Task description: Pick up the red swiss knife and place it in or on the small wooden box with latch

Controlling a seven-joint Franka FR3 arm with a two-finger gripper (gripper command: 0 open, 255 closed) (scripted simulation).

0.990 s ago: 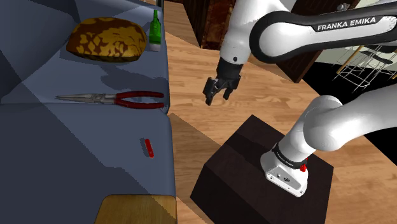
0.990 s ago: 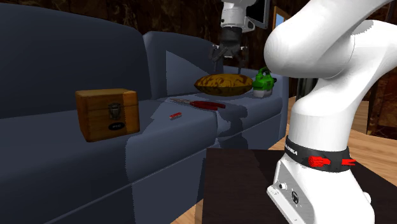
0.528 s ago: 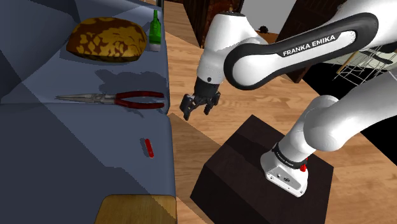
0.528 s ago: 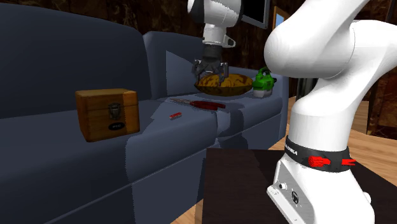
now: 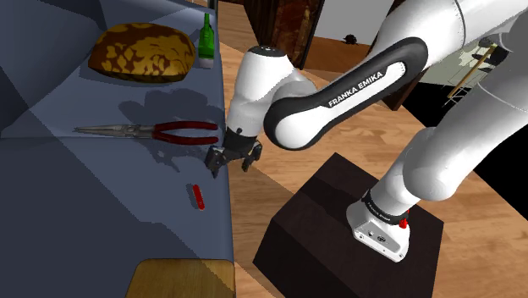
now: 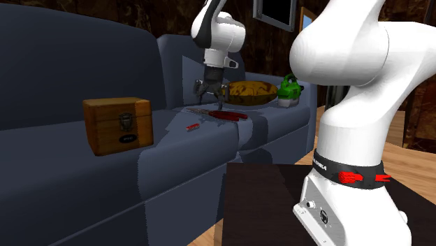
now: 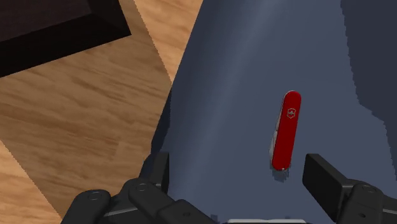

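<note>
My gripper (image 5: 230, 159) had swung down from above the floor to the sofa's (image 5: 101, 212) front edge since a second before, its fingers spread wide and empty. The red swiss knife (image 7: 284, 130) lay flat on the cushion just ahead. I judged it light, stiff and slick, best pinched across its narrow middle.

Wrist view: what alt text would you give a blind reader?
A closed red swiss knife lies on a blue-grey sofa cushion, just ahead of the open black gripper, untouched. Beyond the cushion's edge are wooden floor and a corner of the dark stand.
</note>
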